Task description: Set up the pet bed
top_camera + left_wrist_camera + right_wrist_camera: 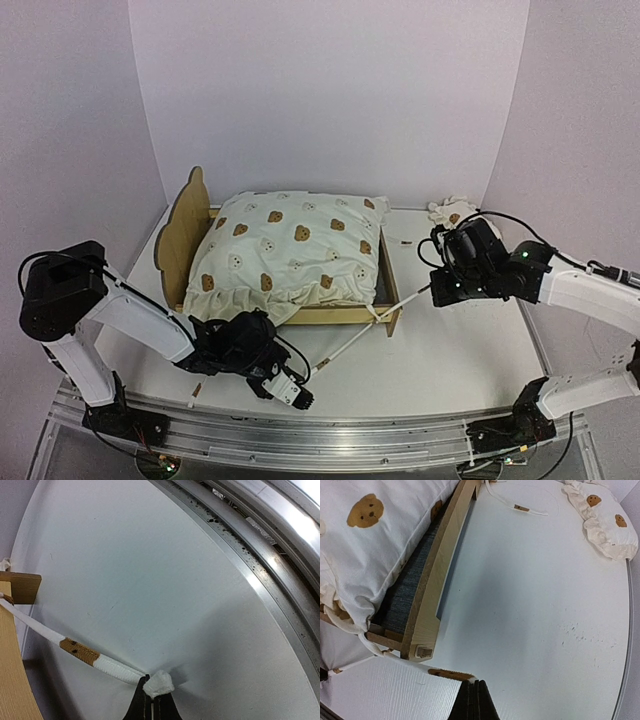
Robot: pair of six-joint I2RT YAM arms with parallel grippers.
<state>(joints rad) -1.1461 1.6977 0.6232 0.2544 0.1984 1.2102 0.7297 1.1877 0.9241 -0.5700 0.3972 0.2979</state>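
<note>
the pet bed (340, 315) is sitting in the middle of the white table (450, 360), its curved headboard (183, 232) standing at the left end. the large bear-print cushion (290, 250) is lying on it, covering most of the frame and spilling over the near rail. the left gripper (300, 397) is hanging low over the table in front of the bed, its fingers pressed together on the frayed end of a tie string (80, 651), which is running taut from the bed's near right corner. the right gripper (435, 288) is hovering just right of that same corner, its fingers likewise clamped on a second tie string (449, 674) stretching back toward the corner post. in the right wrist view the dark grey felt base (402, 592) is showing between the cushion and the wooden side rail. a small pillow (452, 212) is lying on the table beyond the right gripper, apart from the bed, and a loose tie string (516, 506) is trailing on the table near the bed's far corner.
</note>
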